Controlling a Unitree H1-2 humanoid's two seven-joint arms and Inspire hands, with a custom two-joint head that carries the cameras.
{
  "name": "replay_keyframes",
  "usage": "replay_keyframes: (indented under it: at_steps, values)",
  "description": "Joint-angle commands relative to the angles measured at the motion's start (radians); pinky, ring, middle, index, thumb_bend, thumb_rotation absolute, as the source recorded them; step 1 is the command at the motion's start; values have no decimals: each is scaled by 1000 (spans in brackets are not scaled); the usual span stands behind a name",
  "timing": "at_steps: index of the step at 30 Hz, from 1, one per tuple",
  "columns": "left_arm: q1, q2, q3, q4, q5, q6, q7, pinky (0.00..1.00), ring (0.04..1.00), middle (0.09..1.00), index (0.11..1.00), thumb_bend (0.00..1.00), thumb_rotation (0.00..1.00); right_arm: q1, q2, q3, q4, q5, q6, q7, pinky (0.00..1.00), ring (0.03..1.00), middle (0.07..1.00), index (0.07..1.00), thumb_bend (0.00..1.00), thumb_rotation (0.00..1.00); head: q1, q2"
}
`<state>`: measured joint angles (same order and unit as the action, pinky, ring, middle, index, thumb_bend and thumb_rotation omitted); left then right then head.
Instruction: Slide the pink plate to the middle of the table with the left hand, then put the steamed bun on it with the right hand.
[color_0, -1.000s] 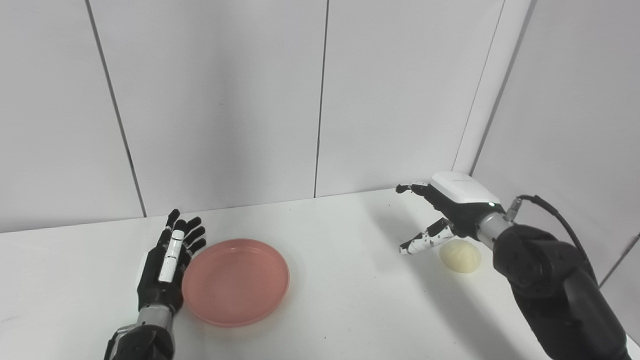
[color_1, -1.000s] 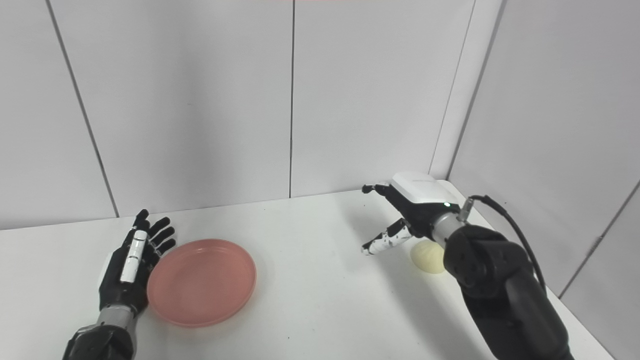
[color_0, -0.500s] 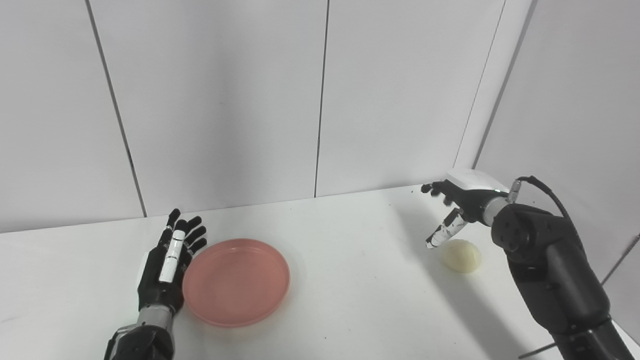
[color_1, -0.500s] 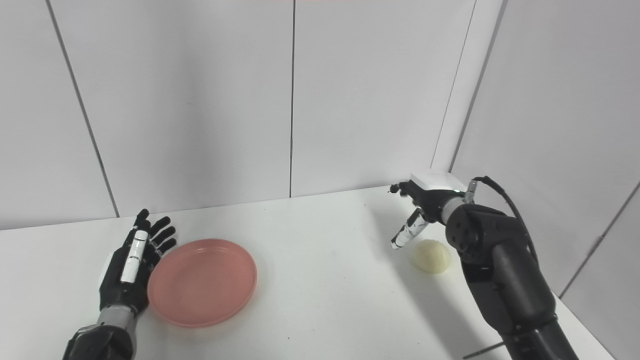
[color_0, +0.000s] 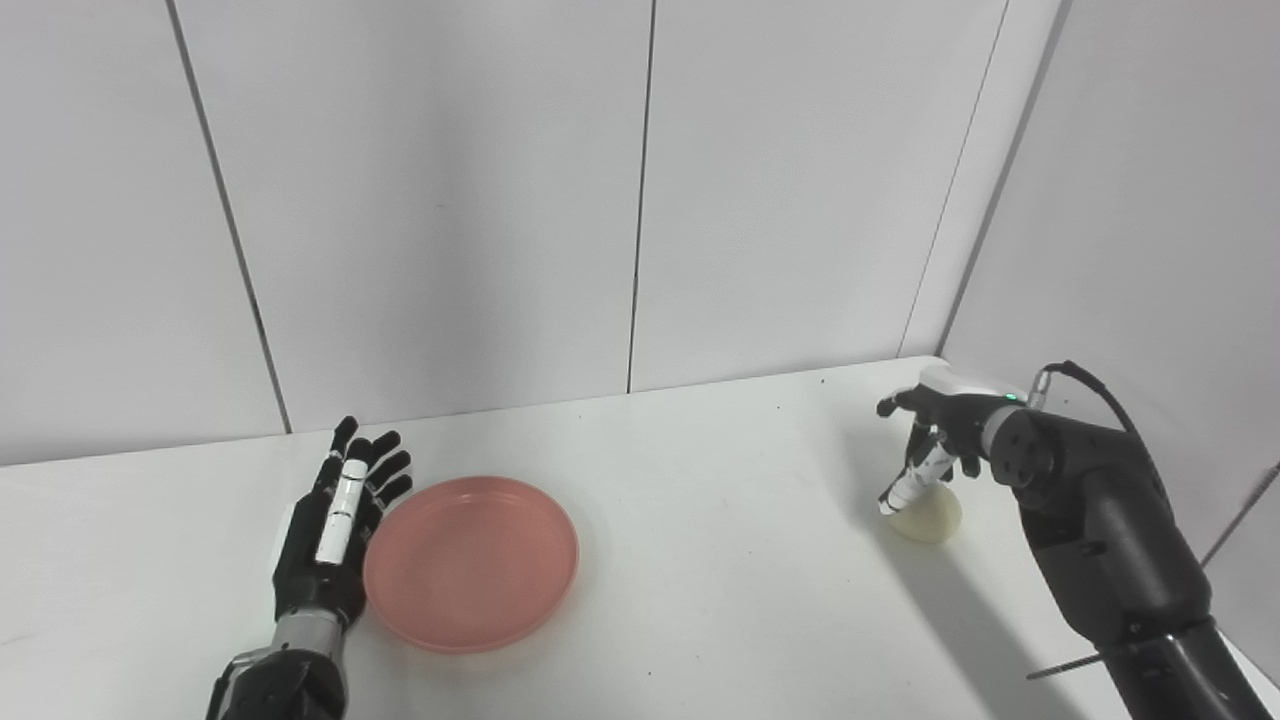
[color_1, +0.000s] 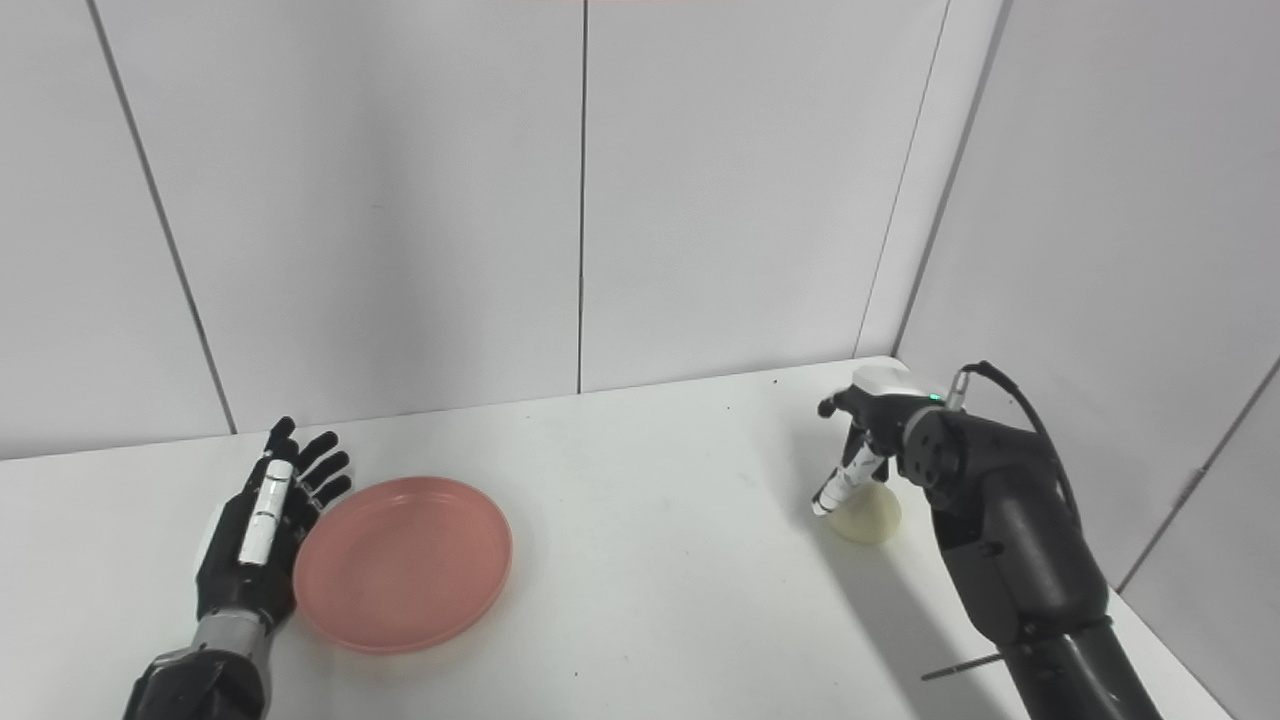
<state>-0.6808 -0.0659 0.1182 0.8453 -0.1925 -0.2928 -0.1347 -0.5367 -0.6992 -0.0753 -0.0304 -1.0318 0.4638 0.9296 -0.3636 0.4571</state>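
The pink plate (color_0: 470, 562) lies flat on the white table (color_0: 700, 600), left of centre. My left hand (color_0: 338, 520) rests open beside the plate's left rim, fingers straight and pointing away from me, touching or nearly touching the rim. The pale steamed bun (color_0: 927, 518) sits near the table's right edge. My right hand (color_0: 925, 445) hangs directly over the bun, fingers pointing down and apart, its thumb tip at the bun's left side. The hand holds nothing; the bun still rests on the table.
White wall panels close the table at the back and on the right. The bun lies close to the right wall (color_0: 1150, 250). My right forearm (color_0: 1110, 540) with its cable rises from the bottom right corner.
My right hand has swung right and down, from left of the bun to directly over it, turning its fingers downward. The left hand and plate have not moved.
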Motion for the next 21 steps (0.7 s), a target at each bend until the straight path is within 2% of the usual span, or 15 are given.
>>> replay_keyframes:
  at_steps: [1,2,3,4,5,6,8,11,15,21]
  values:
    - [-15,2,-1,-9,-13,-14,-16,822,829,846,961,672,689,-19,-37,-2,-2,-8,5,-56,309,479,618,847,1000,229,2,2]
    - [-16,2,0,-8,-14,-15,-18,824,830,847,961,676,687,-16,-41,8,1,-11,5,-71,332,517,635,843,1000,241,2,2]
    - [-16,2,1,-6,-14,-16,-19,826,831,846,957,684,686,-13,-47,20,9,-12,2,-87,398,608,691,839,1000,270,3,2]
    - [-17,2,1,-5,-13,-15,-17,826,831,846,956,685,686,-9,-56,36,21,-17,-4,-105,409,623,700,838,1000,274,3,2]
    - [-17,2,1,-5,-11,-15,-16,819,828,845,952,673,683,-7,-64,52,31,-19,-9,-119,552,752,794,835,1000,318,3,2]
    - [-16,2,2,-5,-11,-13,-16,816,829,842,950,669,680,-4,-76,70,49,-11,-29,-138,798,857,856,837,1000,346,4,1]
    - [-16,1,1,-6,-10,-12,-16,816,829,841,948,668,679,-1,-94,97,71,4,-49,-167,934,918,892,839,1000,362,4,0]
    - [-16,0,0,-7,-10,-13,-16,815,830,841,947,659,681,2,-105,121,86,18,-50,-198,993,974,924,839,1000,382,4,-2]
    - [-16,-1,1,-5,-9,-12,-14,810,831,841,947,638,677,10,-118,142,104,39,-56,-239,1000,981,934,844,1000,402,6,-5]
    - [-17,0,-1,0,-5,-15,-11,816,833,849,953,654,683,10,-139,182,127,45,-55,-255,1000,990,941,846,1000,436,9,-6]
